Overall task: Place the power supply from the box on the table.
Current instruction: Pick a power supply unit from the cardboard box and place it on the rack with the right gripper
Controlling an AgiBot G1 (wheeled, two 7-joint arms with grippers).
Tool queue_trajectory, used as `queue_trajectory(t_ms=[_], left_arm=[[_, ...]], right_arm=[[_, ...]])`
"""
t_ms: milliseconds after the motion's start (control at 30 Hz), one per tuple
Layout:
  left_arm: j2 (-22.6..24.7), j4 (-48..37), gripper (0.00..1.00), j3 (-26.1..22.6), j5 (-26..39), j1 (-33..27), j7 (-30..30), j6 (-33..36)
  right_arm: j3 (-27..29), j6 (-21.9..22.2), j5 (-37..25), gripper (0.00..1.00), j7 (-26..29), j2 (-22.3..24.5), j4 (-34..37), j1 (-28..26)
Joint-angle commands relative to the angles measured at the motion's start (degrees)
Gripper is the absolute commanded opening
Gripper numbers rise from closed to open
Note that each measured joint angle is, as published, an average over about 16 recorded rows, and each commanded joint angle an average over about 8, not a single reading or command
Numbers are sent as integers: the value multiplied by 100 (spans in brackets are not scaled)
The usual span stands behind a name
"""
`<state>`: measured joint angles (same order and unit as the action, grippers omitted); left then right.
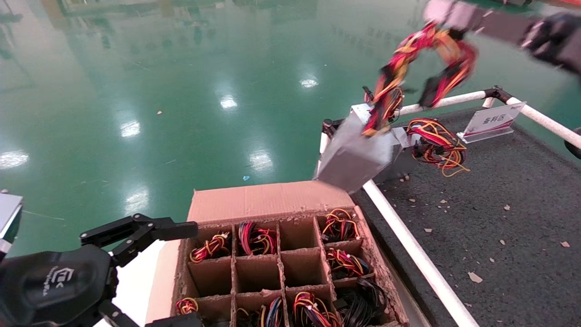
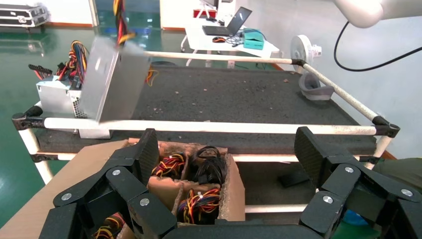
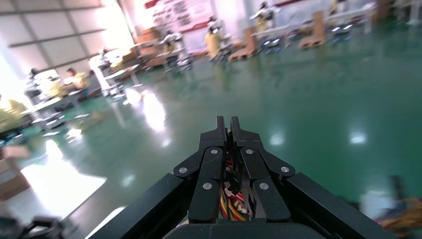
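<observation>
Shiny green epoxy floor (image 1: 136, 91) fills most of the background, with ceiling lights reflecting off it. Near the bottom of the head view sits the box (image 1: 281, 254), a brown cardboard carton with frayed dividers making a grid of square cells; several cells have bundles of red, yellow and black wires poking up, a few look bare. To its right is the table (image 1: 499, 218), dark rough top with bits of cardboard crumbs on it, edged by a white tube rail (image 1: 408, 245). The right gripper (image 3: 226, 130) is up high at the far right, jaws pinched almost completely together on the wire bundle, and you can see coloured wires squeezed between the fingers in the right wrist view. The power supply (image 1: 356, 152) dangles from that looping bundle of wires, tilted, hanging in the air over the table's far-left corner, just past the far edge of the box. Right behind it, a second silver unit (image 1: 401, 156) with its own tangle of wires rests on the table by the far rail. A white label stand (image 1: 492, 120) sits further right on the table. The left gripper (image 1: 170, 272) is parked low at the left side of the box, jaws spread wide, holding nothing.
</observation>
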<state>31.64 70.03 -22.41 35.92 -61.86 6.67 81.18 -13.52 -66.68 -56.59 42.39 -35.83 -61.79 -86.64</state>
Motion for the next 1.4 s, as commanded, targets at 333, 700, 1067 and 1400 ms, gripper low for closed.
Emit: queue_trajectory(t_ms=[333, 700, 1067, 1400], left_arm=[[0, 0, 100, 0, 0, 0, 0, 0], [0, 0, 100, 0, 0, 0, 0, 0], [0, 0, 100, 0, 0, 0, 0, 0], [0, 0, 100, 0, 0, 0, 0, 0]], right_arm=[[123, -677, -37, 0, -1147, 67, 2141, -591], [-126, -1158, -393, 0, -2296, -449, 3997, -1047], [-304, -767, -656, 0, -3268, -1371, 5131, -1245], [-370, 323, -807, 26, -3779, -1947, 5751, -1486]])
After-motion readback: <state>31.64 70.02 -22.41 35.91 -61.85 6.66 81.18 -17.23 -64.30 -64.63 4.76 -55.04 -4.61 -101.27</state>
